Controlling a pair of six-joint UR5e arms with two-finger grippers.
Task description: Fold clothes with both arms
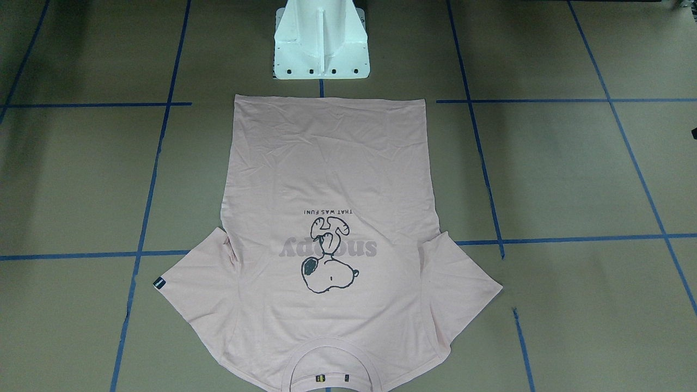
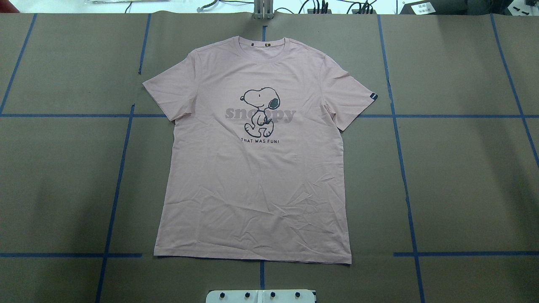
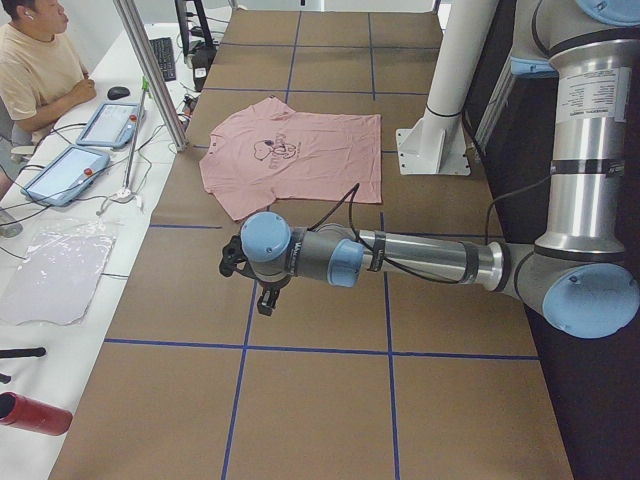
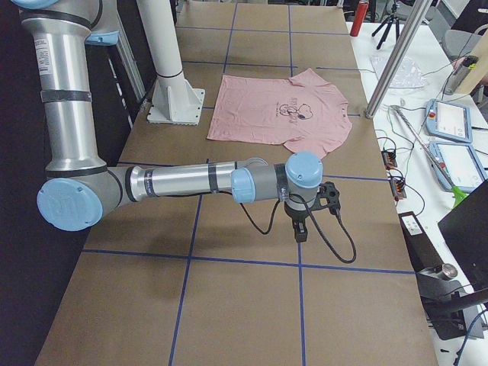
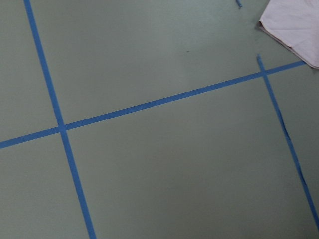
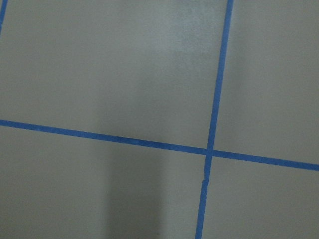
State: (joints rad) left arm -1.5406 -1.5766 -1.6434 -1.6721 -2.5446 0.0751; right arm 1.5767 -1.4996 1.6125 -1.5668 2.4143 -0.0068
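Note:
The pale pink T-shirt (image 2: 252, 189) lies flat and face up mid-table, sleeves spread, collar away from the robot and hem near its base (image 1: 332, 163). My left arm (image 3: 420, 258) reaches low over bare table well to the shirt's side, its gripper (image 3: 268, 298) pointing down; I cannot tell if it is open or shut. My right arm (image 4: 191, 181) mirrors it on the other side, and I cannot tell its gripper's state either. The left wrist view catches only a sleeve corner (image 5: 299, 25). The right wrist view holds just table and tape.
Blue tape lines (image 2: 404, 176) grid the brown table. The white pedestal (image 1: 321, 43) stands just behind the shirt's hem. A person (image 3: 35, 70) sits at a side desk with tablets (image 3: 105, 125); a red bottle (image 3: 35, 413) lies there too.

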